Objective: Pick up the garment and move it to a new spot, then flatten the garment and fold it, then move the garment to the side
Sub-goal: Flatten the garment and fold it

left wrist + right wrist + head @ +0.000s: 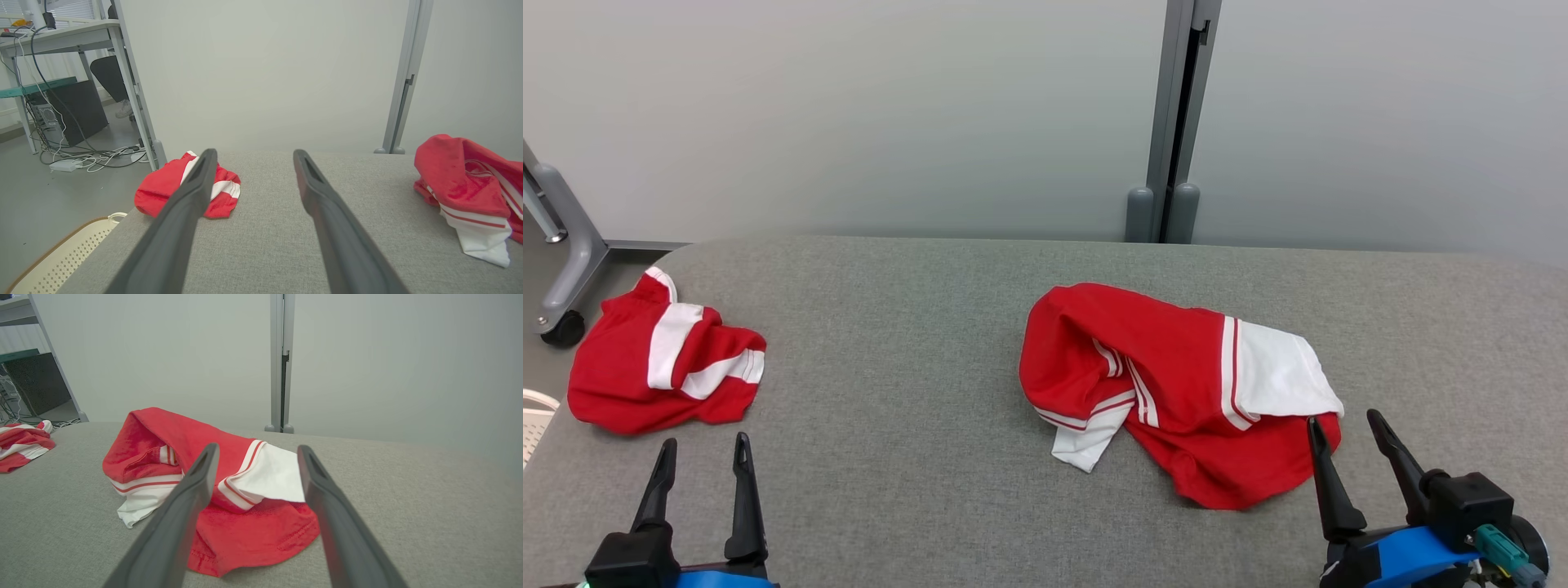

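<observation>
A crumpled red garment (1176, 384) with white panels and stripes lies on the grey table (915, 343), right of centre; it shows too as the garment (229, 486) in the right wrist view and the garment (466, 188) at the left wrist view's right edge. My right gripper (1343, 420) stands open just in front of its near right edge, fingers apart, nothing between them. My left gripper (704, 445) is open at the lower left, over bare table.
A second bunched red-and-white garment (662, 359) sits at the table's left edge, just beyond my left gripper. A cream perforated basket (61, 257) stands on the floor left of the table. A castered table leg (564, 261) and cables are further left. A wall backs the table.
</observation>
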`<state>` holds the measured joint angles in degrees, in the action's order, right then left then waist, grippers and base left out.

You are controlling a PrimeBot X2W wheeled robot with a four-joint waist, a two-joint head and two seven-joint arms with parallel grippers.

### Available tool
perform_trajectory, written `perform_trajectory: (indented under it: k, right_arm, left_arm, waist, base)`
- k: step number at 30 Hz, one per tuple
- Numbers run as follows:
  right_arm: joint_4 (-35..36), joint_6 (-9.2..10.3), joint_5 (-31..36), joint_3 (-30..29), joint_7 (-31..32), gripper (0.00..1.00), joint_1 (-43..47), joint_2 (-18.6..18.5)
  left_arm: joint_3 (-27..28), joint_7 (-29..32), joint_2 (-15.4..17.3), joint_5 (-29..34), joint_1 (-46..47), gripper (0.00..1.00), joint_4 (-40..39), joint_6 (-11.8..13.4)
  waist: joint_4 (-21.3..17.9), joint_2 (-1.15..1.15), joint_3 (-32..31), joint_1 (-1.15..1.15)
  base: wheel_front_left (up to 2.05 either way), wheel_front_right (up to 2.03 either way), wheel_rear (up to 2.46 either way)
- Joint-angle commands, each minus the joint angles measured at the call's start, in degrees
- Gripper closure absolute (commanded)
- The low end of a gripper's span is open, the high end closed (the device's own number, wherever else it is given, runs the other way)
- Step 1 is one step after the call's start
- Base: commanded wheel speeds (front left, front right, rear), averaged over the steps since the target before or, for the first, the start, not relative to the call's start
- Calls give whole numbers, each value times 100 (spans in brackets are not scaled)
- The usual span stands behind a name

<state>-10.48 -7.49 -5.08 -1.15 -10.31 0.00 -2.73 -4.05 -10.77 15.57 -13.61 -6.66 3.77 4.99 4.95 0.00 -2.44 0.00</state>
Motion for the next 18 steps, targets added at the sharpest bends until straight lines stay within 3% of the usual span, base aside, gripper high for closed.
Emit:
perform_trajectory:
  k: [1,18]
  right_arm:
    - [19,-1,43,-2,25,0,69,-29]
    - [123,-1,25,-7,97,0,132,-28]
  left_arm:
    - [10,6,19,-24,-13,0,-19,14]
    - [-57,65,72,-99,12,0,0,58]
  waist:
    - [-4,0,-3,0]
    - [-33,0,7,0]
  base:
    - [0,0,0]
    - [0,0,0]
